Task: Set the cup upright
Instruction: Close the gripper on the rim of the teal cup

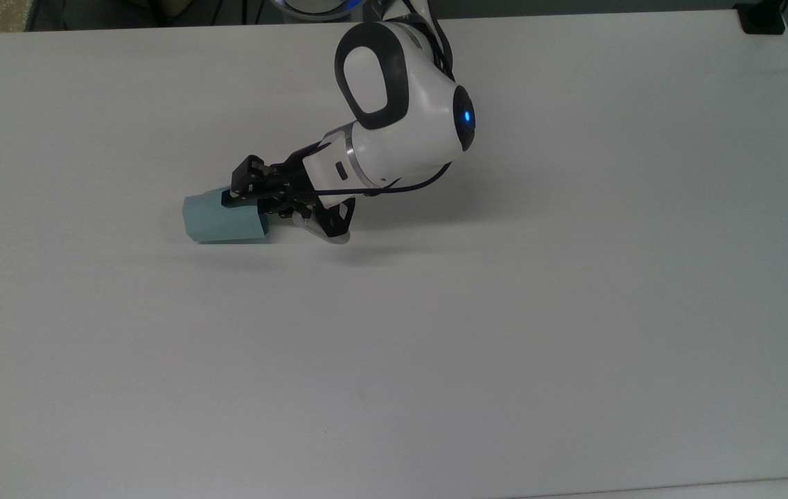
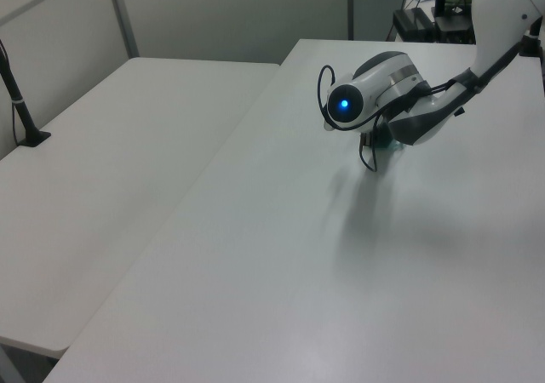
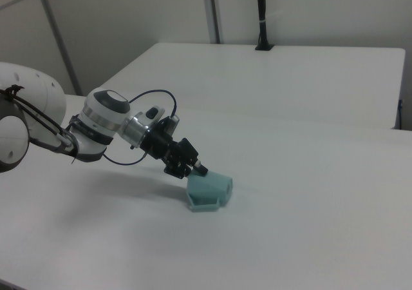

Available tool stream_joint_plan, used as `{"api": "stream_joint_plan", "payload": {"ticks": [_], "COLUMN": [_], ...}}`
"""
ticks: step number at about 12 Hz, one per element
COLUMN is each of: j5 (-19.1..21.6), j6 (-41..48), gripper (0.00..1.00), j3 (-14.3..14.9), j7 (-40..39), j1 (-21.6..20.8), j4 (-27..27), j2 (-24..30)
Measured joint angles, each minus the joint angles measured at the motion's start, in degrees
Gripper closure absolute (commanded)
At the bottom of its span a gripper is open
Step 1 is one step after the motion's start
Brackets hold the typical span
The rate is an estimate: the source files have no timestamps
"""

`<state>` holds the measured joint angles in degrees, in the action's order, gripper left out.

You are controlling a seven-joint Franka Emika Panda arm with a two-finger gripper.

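A wide white counter (image 1: 504, 333) was seen carrying the scene, with a second white table (image 2: 111, 162) standing beside it at the left view's left. A black post (image 2: 17, 94) was fixed on that second table, and a similar black post (image 3: 261, 16) was seen at the far edge in the right view.

The white and black arm (image 1: 400, 111) was stretched low over the counter, a blue light glowing on its joint, and a dark cable was looped along its wrist. In the top view it reached from the upper middle down towards the top view's left.

The cup (image 1: 224, 218) was found lying on its side on the counter, well apart from every edge, with its wider rim end turned to the top view's right, towards the arm, and its narrower base to the top view's left. In the right view its small angular handle (image 3: 226, 185) was pointed to the right view's bottom.

The claw (image 1: 255, 197) was set at the cup's rim end, touching it from above. In the right view its black fingertips (image 3: 193, 167) were still apart at the rim, and the claw was still closing on the cup's wall there.
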<state>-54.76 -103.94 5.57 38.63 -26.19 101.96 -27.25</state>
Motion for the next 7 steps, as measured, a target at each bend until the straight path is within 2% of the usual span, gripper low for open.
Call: {"api": "stream_joint_plan", "payload": {"ticks": [1, 2, 7], "j5": [-0.85, -1.43, -3.58], "j6": [-0.18, -0.04, 0.2], "gripper": [0.9, 1.0, 1.0], "j3": [0.04, 0.2, 0.17], "j7": [0.0, -0.01, -0.11], "j1": [0.08, 0.14, 0.07], "j4": [0.09, 0.1, 1.13], "j2": [0.08, 0.33, 0.4]}}
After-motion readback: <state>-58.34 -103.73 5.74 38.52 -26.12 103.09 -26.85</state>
